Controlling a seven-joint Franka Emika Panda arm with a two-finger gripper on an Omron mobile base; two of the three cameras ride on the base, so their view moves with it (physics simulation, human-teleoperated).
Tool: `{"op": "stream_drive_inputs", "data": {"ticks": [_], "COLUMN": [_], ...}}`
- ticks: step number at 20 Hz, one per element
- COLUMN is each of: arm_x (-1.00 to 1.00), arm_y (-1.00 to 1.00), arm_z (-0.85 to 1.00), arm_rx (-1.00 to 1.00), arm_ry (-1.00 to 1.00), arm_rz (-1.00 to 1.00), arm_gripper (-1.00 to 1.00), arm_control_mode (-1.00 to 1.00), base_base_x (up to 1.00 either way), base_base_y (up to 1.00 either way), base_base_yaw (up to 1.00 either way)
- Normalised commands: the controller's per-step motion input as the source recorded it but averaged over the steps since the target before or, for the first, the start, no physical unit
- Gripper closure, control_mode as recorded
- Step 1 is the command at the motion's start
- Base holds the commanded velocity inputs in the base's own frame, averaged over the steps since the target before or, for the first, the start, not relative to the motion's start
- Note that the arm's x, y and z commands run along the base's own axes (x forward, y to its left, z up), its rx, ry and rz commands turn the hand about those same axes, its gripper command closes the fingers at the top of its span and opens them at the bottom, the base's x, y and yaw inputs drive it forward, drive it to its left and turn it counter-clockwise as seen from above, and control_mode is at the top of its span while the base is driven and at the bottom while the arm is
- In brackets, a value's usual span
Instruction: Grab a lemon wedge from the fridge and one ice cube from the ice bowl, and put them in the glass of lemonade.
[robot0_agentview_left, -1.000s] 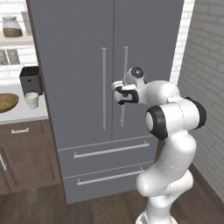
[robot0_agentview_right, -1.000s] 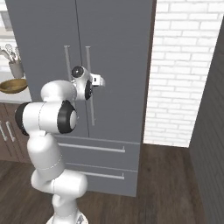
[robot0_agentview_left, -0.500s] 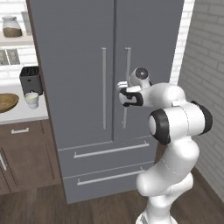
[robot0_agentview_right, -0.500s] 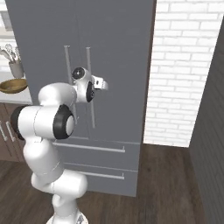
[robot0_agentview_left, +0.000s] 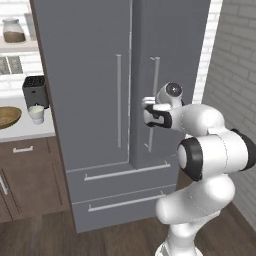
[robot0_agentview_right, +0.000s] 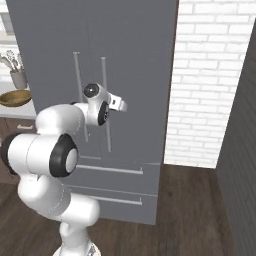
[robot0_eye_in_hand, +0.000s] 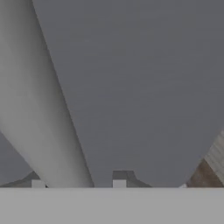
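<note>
Ice bowl (robot0_agentview_left: 7, 116): far to the left of my claw, a brown wooden bowl on the pale surface (robot0_agentview_left: 27, 132), cut off by the picture's edge.
Glass of lemonade (robot0_agentview_left: 36, 113): well to the left of my claw, a small whitish cup just right of the bowl, in front of the dark toaster (robot0_agentview_left: 35, 90).
Fridge (robot0_agentview_left: 100, 75): tall and grey, right in front of my claw; the right door stands slightly ajar, the two drawers below are shut.
Right door handle (robot0_agentview_left: 153, 102): a long pale bar directly at my claw.
Claw (robot0_agentview_left: 147, 111): at the right handle; in the hand view the pale bar runs between my fingertips (robot0_eye_in_hand: 119, 184), jaws partly open, and I cannot tell whether they press on it.
</note>
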Motion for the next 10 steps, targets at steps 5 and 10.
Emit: {"op": "stream_drive_inputs", "data": {"ticks": [5,10], "arm_x": [-0.34,-0.27], "arm_y": [-0.86,-0.92], "arm_z": [0.17,0.31], "arm_rx": [0.05,0.02], "arm_ry": [0.0,0.0], "arm_rz": [-0.03,-0.04], "arm_gripper": [1.0,1.0], "arm_control_mode": [-1.0,-1.0], "base_base_x": [0.0,0.0], "base_base_y": [0.0,0.0], "base_base_yaw": [0.0,0.0]}}
